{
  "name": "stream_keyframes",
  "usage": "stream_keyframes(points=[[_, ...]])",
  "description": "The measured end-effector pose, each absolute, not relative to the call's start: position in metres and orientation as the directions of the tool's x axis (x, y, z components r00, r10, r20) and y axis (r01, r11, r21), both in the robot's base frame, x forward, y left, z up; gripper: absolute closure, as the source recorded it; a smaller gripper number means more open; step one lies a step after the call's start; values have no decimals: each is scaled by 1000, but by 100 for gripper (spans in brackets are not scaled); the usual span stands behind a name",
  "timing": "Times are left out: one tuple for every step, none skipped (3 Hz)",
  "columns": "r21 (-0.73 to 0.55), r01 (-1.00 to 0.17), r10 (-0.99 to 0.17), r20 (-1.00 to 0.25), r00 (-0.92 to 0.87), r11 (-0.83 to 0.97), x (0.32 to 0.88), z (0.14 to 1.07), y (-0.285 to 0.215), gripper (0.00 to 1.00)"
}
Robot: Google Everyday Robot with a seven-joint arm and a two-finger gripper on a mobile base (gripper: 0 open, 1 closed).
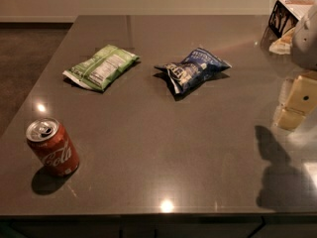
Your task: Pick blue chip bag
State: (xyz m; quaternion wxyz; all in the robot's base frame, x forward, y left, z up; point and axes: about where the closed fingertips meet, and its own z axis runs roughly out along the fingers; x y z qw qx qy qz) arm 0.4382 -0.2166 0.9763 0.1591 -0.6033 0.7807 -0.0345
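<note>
The blue chip bag [194, 69] lies flat on the dark grey table [163, 148], a little right of its middle, crinkled, with white lettering facing up. My gripper [296, 103], pale yellow, hangs at the right edge of the view over the table. It is well to the right of the bag, somewhat nearer to the camera, and apart from it. It holds nothing that I can see. Part of the arm [307, 33] shows above it at the right edge.
A light-green chip bag [101, 66] lies left of the blue one. A red Coca-Cola can [52, 147] stands upright at the front left. A small box [287, 14] sits at the back right corner. The arm's shadow [277, 177] falls front right.
</note>
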Motion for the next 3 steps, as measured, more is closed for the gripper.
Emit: stream_keyframes(points=[[-246,-931,-953,-207,-221,270,438,976,-217,0],[-201,-938,-943,-237,-232,282,454,969,-211,0],[-160,-945,-931,-280,-234,285,492,955,-198,0]])
